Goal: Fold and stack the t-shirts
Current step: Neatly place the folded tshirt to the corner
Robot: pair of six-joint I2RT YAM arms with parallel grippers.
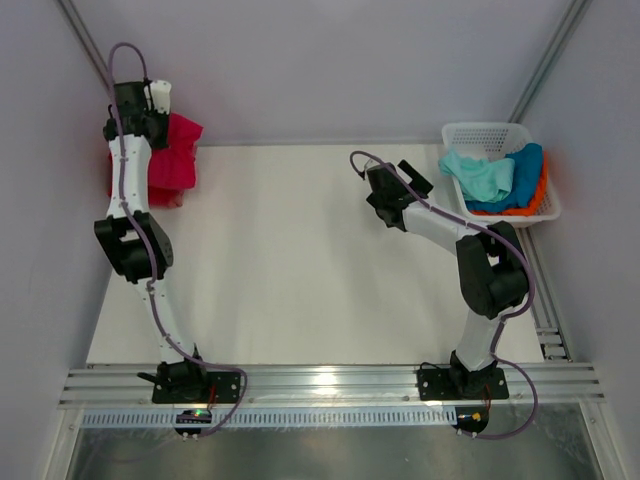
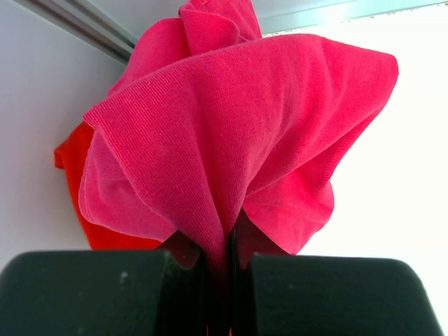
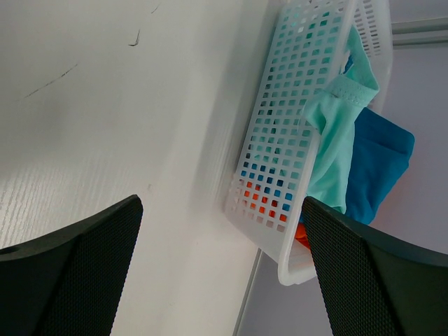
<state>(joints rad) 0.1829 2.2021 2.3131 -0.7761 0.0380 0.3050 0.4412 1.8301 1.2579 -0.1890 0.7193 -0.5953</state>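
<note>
Left hand (image 2: 222,283) is clenched tight on a fold of the crimson-pink t-shirt (image 2: 245,119), the cloth pinched between the two black fingers and billowing out beyond them. A red t-shirt (image 2: 73,175) peeks out from behind it, close against the left wall (image 2: 31,140).

Tight quarters here: this hand sits in the far-left corner of the table (image 1: 300,260), side wall right beside it and back wall just behind. The free room lies to the right and back toward the near edge, a wide stretch of bare white surface. The left arm (image 1: 130,245) runs long up the left edge, elbow kinked partway, wrist over the bunched pink cloth.

Over to the right hand (image 3: 220,273): fingers spread wide, nothing between them, poised over bare table. Just beside it, toward the far-right corner, stands the white lattice basket (image 3: 280,126), tucked against the right wall. A mint-green t-shirt (image 3: 336,133) spills over its rim, a blue t-shirt (image 3: 378,168) lies next to that, and an orange t-shirt (image 3: 301,234) shows low through the lattice. The right arm (image 1: 490,275) has its elbow by the right edge, forearm angled in toward the middle.
</note>
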